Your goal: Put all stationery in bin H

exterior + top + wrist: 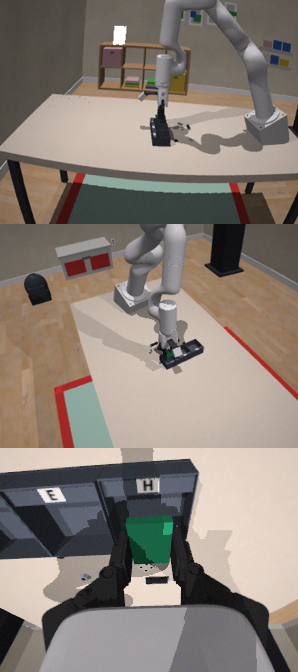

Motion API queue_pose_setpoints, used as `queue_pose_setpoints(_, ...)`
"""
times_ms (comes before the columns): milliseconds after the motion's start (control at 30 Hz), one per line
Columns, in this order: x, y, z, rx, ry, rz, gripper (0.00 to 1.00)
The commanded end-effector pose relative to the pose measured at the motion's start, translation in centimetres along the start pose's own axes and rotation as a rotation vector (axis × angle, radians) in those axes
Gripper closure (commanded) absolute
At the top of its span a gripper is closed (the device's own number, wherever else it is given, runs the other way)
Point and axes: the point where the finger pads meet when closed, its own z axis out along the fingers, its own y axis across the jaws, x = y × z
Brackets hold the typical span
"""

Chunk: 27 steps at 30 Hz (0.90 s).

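My gripper point(150, 540) point(161, 116) is shut on a green block point(151, 543) point(169, 354), held between both fingers. In the wrist view the block overlaps the near part of the compartment marked H point(173, 487), the end one of a dark row of bins point(161, 139) point(185, 359). It looks to be above the compartment; its exact height is hard to tell. A white piece with black dots point(145, 568), partly hidden by the block, and a small dark thing point(157, 580) lie on the table outside the row. A small grey thing point(85, 577) lies to their left.
The compartment marked E point(77, 523) is beside H, with another compartment beyond it. Small things, too small to identify, lie on the table point(101, 149) on the arm-base side of the bins, among them a dark one point(188, 126) point(154, 344).
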Motion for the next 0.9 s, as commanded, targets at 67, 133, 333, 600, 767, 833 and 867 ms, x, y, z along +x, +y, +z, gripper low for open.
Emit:
queue_pose_setpoints(67, 0.1, 0.0, 0.7, 0.000, 0.004, -0.001, 1.00)
queue_pose_setpoints(133, 0.1, 0.0, 1.1, 0.000, 0.004, -0.001, 1.00)
queue_pose_setpoints(333, 0.1, 0.0, 2.3, 0.000, 0.004, -0.001, 1.00)
queue_pose_setpoints(600, 0.1, 0.0, 3.5, 0.000, 0.004, -0.001, 1.00)
queue_pose_setpoints(767, 0.1, 0.0, 4.4, 0.000, 0.004, -0.001, 1.00)
queue_pose_setpoints(833, 0.1, 0.0, 4.4, 0.000, 0.004, -0.001, 1.00)
queue_pose_setpoints(867, 0.1, 0.0, 4.4, 0.000, 0.004, -0.001, 1.00)
